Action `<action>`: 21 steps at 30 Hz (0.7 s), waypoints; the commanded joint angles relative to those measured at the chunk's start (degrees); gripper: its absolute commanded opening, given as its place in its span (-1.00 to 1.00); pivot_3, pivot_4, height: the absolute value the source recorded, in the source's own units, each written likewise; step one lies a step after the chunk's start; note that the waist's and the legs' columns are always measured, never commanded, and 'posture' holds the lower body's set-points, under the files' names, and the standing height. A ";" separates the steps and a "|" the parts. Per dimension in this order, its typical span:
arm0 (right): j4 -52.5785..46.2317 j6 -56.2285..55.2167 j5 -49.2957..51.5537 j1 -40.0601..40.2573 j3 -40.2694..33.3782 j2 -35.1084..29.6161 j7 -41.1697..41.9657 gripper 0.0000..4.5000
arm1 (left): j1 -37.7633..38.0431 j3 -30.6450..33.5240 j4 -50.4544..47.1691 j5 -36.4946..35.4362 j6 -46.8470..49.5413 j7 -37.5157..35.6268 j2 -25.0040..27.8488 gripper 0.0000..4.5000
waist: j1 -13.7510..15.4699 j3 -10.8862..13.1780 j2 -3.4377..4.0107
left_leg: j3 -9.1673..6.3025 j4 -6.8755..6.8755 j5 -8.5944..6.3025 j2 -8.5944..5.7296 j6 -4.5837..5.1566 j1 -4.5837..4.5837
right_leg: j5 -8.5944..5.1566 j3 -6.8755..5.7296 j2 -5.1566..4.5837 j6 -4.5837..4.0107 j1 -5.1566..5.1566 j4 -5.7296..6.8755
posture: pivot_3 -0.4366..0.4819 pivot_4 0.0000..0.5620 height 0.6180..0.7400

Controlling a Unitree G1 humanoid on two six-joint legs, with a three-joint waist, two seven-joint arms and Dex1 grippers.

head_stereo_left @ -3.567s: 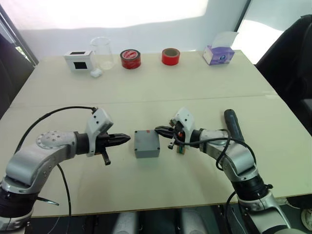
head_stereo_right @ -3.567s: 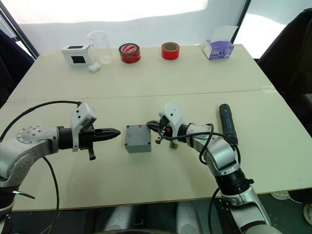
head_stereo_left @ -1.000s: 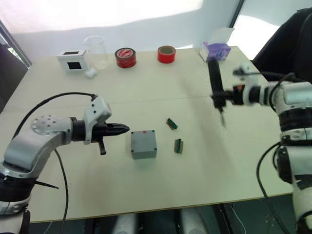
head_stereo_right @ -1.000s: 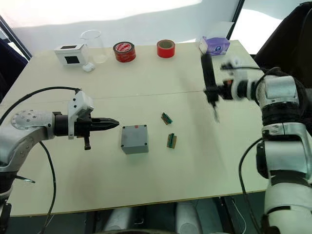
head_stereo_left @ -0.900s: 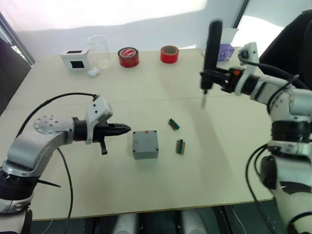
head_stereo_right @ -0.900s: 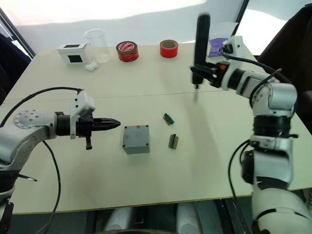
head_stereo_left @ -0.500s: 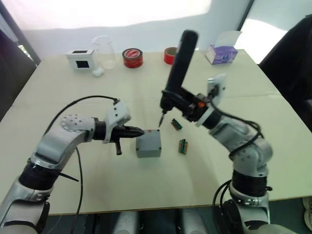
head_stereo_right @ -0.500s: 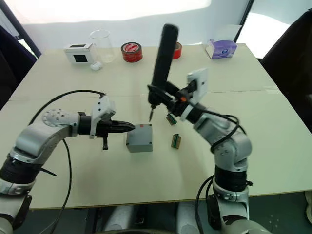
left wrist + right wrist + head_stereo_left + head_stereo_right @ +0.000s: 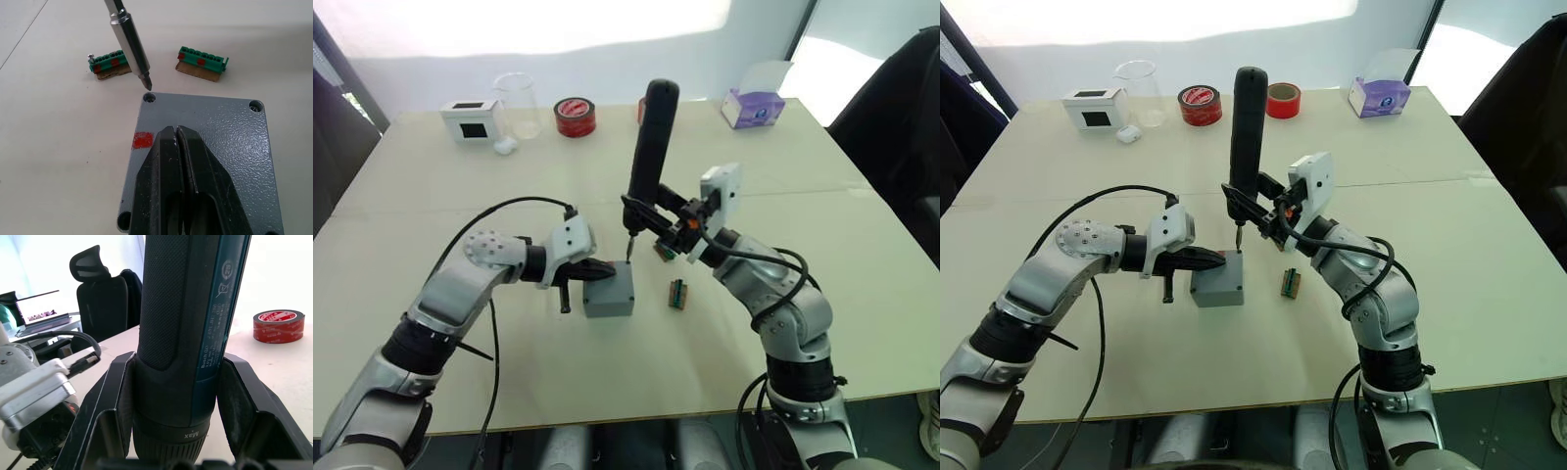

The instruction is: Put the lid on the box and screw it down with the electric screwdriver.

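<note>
Right hand [image 9: 176,440] clamps screwdriver [image 9: 649,157] upright, bit at lid [image 9: 210,142] corner hole; left hand [image 9: 176,147] pressed together on lid.

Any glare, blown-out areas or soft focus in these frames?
Left eye view: the backdrop behind the table is blown out white. Left wrist view: the left gripper blurs toward the lens, while the lid is crisp. Right wrist view: bright background behind the electric screwdriver.

Office-like lab or test room: plain pale worktable [image 9: 783,323], black office chair [image 9: 100,289], laptop on side desk [image 9: 41,313], tape rolls [image 9: 575,117], glass beaker [image 9: 517,103], tissue box [image 9: 754,106].
</note>
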 commanded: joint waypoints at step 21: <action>1.83 -7.70 -4.04 1.46 2.69 -2.10 2.27 -0.19 | 3.44 1.95 -2.66 0.39 4.18 -1.23 2.64 -1.00 | 0.01 -0.05 -0.01 | -0.01 0.01 -0.03 0.05 0.05 0.16 | 0.00 0.00 0.00 0.00 0.16 -0.02 | -0.05 -0.47 1.00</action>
